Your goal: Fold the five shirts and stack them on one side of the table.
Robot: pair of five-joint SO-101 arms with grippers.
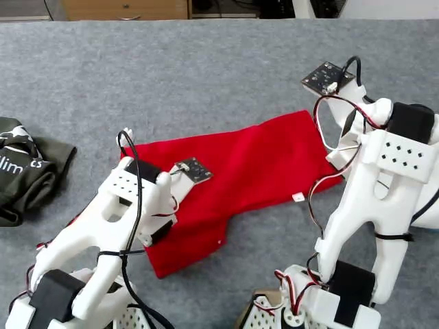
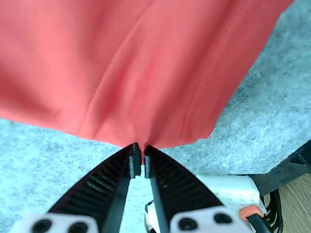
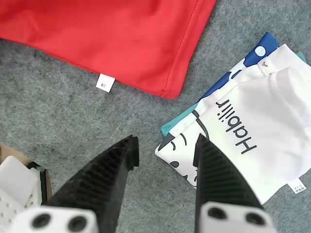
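Note:
A red shirt (image 1: 254, 171) lies spread across the middle of the grey table (image 1: 206, 75), one part reaching toward the front edge. My left gripper (image 2: 139, 155) is shut on a pinched fold at the edge of the red shirt (image 2: 146, 58), low over the table. My right gripper (image 3: 167, 145) hangs open above bare table, holding nothing. It is just off the corner of the red shirt (image 3: 112, 34) that carries a small white tag (image 3: 105, 82). A folded white printed shirt (image 3: 252, 136) lies beside it on top of a blue patterned one (image 3: 262, 53).
A crumpled dark green shirt (image 1: 27, 168) with white print lies at the table's left edge. The right arm's white body (image 1: 384, 185) stands over the table's right side. Wooden furniture (image 1: 123, 8) runs behind the far edge.

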